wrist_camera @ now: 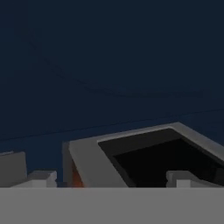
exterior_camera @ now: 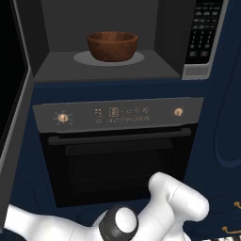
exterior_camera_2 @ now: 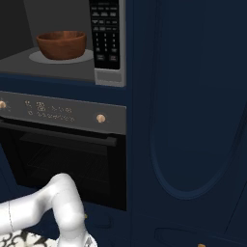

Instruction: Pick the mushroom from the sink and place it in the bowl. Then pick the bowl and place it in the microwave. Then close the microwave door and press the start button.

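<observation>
The reddish-brown wooden bowl [exterior_camera: 112, 45] [exterior_camera_2: 61, 44] stands upright on the round turntable plate inside the open microwave [exterior_camera: 108, 70] [exterior_camera_2: 58, 67]. The mushroom is hidden and the sink is out of view. The microwave door [exterior_camera: 14, 94] stands swung open at the left, a dark glass panel in a grey frame. In the hand view the door [wrist_camera: 144, 153] lies close ahead, its grey frame corner between my fingertips [wrist_camera: 41, 177]. My gripper [wrist_camera: 111, 179] is open and holds nothing. The keypad panel [exterior_camera: 203, 33] [exterior_camera_2: 106, 34] sits to the right of the cavity.
Below the microwave is a black oven [exterior_camera: 117, 155] [exterior_camera_2: 62, 144] with brass knobs and a bar handle. Tall navy cabinet fronts [exterior_camera_2: 193, 120] fill the right. My white arm [exterior_camera: 174, 202] [exterior_camera_2: 58, 202] bends low in front of the oven.
</observation>
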Robot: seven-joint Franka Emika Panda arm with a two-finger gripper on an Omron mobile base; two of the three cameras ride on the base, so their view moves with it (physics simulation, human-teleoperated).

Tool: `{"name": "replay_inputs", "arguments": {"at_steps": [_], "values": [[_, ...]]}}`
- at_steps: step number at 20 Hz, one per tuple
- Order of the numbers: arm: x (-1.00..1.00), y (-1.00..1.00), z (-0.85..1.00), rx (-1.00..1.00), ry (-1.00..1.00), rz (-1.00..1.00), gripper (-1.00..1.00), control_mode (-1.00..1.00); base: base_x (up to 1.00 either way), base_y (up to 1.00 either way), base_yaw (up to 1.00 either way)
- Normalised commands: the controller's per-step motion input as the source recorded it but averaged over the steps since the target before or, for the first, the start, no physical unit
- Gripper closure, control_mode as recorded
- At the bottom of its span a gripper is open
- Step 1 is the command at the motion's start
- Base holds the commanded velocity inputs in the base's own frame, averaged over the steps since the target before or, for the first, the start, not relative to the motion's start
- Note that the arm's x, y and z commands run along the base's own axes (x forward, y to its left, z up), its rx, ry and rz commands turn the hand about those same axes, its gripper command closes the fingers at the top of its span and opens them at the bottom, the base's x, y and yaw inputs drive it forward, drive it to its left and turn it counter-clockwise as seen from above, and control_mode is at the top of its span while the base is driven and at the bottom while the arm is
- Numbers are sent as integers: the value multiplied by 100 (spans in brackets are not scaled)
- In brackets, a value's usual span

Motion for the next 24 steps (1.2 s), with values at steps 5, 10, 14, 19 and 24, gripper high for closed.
{"name": "replay_inputs", "arguments": {"at_steps": [5, 10, 14, 19, 24], "values": [[-43, -4, 58, 4, 0, 0, -100, -100, 0, 0, 0], [-54, -37, 34, 19, 0, 0, -100, -100, 0, 0, 0], [-45, -63, 26, 22, 0, 0, -100, -100, 0, 0, 0], [-21, -78, 34, 20, 1, 4, -100, -100, 0, 0, 0], [-9, -87, 45, 19, 4, 8, -100, -100, 0, 0, 0]]}}
